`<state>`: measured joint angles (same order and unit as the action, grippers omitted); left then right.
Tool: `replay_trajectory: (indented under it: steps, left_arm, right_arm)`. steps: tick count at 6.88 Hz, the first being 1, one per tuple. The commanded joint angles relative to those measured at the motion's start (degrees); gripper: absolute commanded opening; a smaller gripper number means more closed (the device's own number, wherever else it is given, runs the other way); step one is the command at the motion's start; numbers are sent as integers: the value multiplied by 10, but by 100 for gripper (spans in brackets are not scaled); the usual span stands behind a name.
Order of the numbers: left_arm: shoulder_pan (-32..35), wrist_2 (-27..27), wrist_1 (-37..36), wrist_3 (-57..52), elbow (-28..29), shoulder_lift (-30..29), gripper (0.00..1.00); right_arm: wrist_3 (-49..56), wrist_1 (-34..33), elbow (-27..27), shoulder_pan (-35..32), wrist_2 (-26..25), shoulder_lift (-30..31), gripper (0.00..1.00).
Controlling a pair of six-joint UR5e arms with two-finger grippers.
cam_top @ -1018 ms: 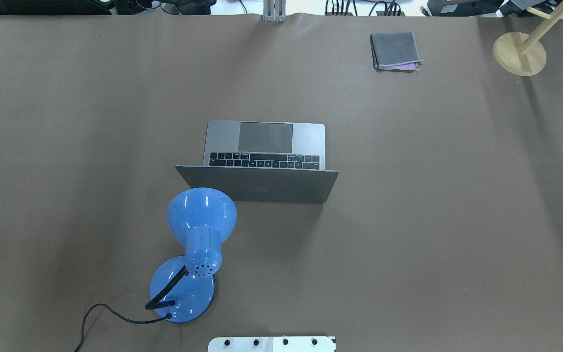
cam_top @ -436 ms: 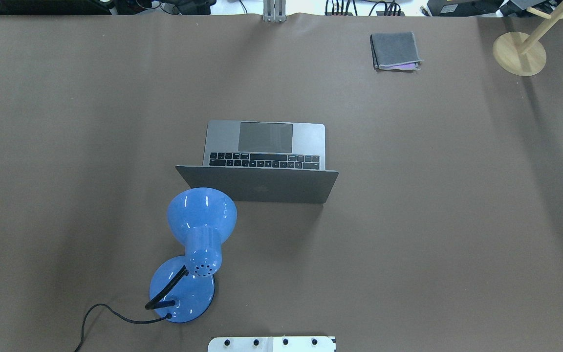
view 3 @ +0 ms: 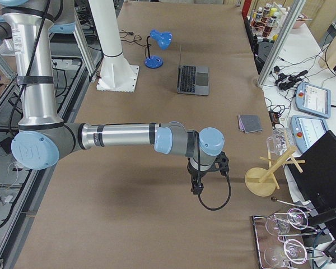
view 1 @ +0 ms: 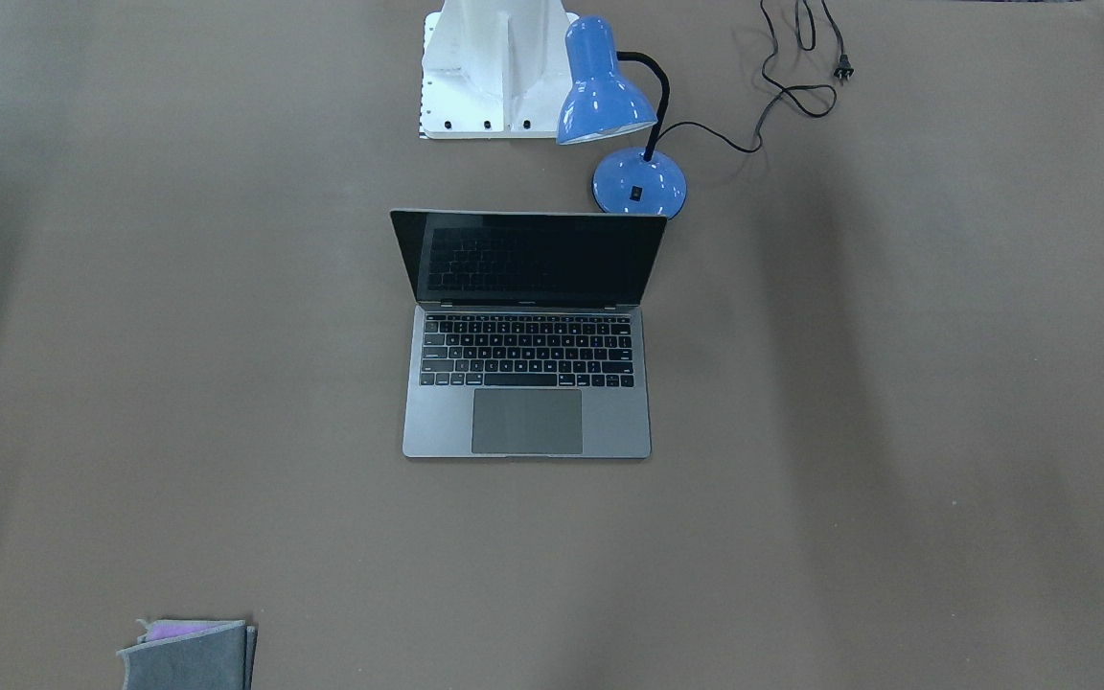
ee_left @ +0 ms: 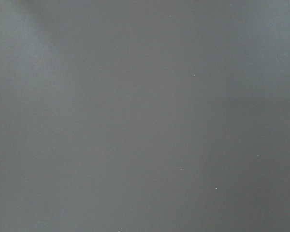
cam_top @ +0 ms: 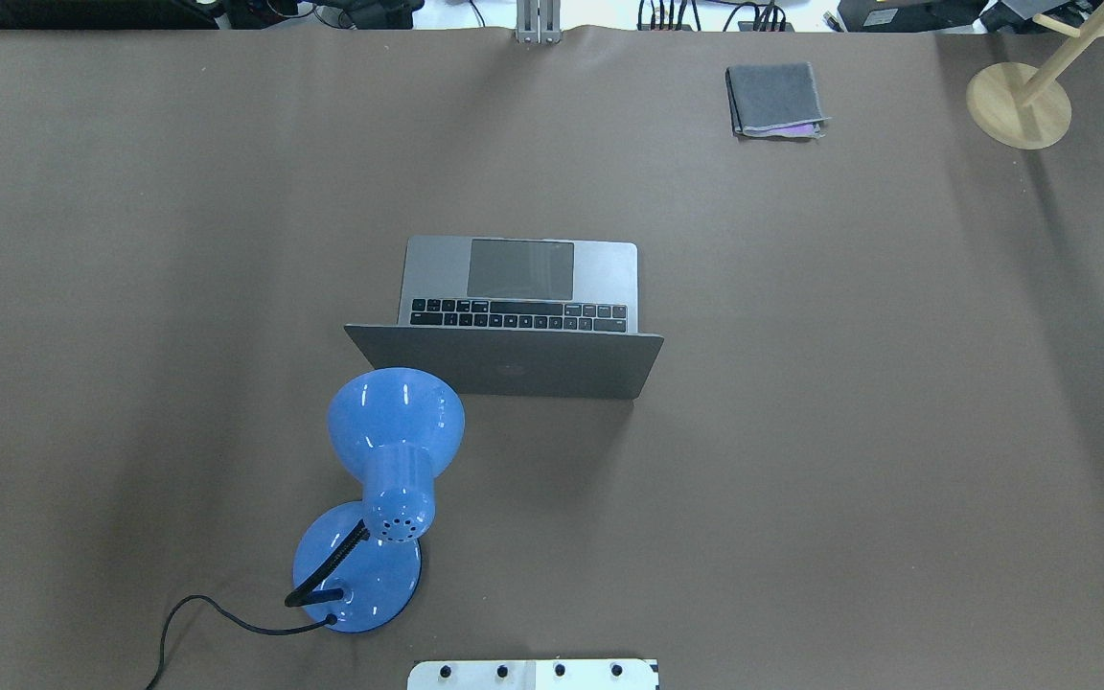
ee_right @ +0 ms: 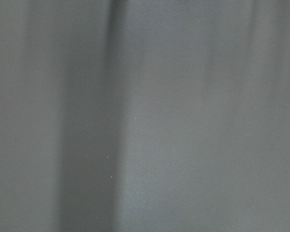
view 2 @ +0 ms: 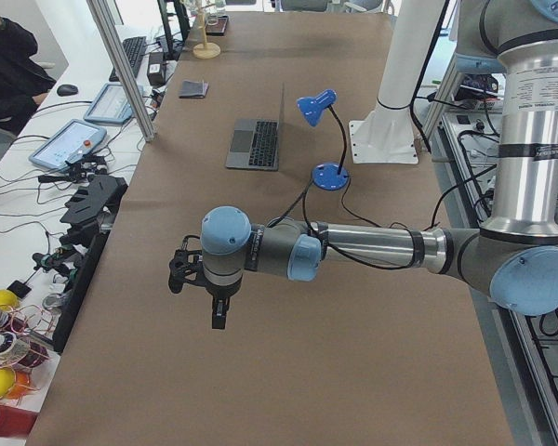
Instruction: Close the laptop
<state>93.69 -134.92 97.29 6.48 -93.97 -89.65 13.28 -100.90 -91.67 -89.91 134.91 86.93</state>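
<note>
Spanning the scene: a table (cam_top: 849,402) under a brown cover, with everything below on or over it.
Left side: the left arm (view 2: 372,249) stretches level over the table's left end, well apart from the laptop. The left gripper (view 2: 219,319) points down above bare cover, and I cannot tell whether its fingers are spread or pressed together. Its wrist view shows only brown cover.
Right side: the right arm (view 3: 123,136) stretches level over the right end. The right gripper (view 3: 196,188) hangs above bare cover, spread or pressed together I cannot tell.
Near edge: a white pedestal (view 1: 490,67) stands at the middle.
Centre: the laptop (cam_top: 518,316) sits open in the middle of the table. Its lid is raised with its back toward the robot, the screen is dark, and the keyboard and trackpad face the far side. Nothing touches it.
Near left of centre: a blue desk lamp (cam_top: 395,422) stands just behind the lid's left corner, its shade bent toward the laptop.
Far right corner: a wooden stand (cam_top: 1019,103) on a round base.
Far right: a folded grey cloth (cam_top: 774,99), well apart from the laptop.
Near left: the lamp's black cord (view 1: 792,67) lies loose, its plug on the cover.
</note>
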Motion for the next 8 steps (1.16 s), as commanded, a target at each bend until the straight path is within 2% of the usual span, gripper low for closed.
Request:
replay_trajectory:
  steps: [1, 8]
  left_arm:
    - [0, 0, 1, -1, -1, 0, 98]
    - [-1, 0, 0, -1, -6, -3, 98]
  right_arm:
    - [0, 0, 0, 0, 2, -1, 100]
    - [-11, 0, -1, 0, 14, -12, 100]
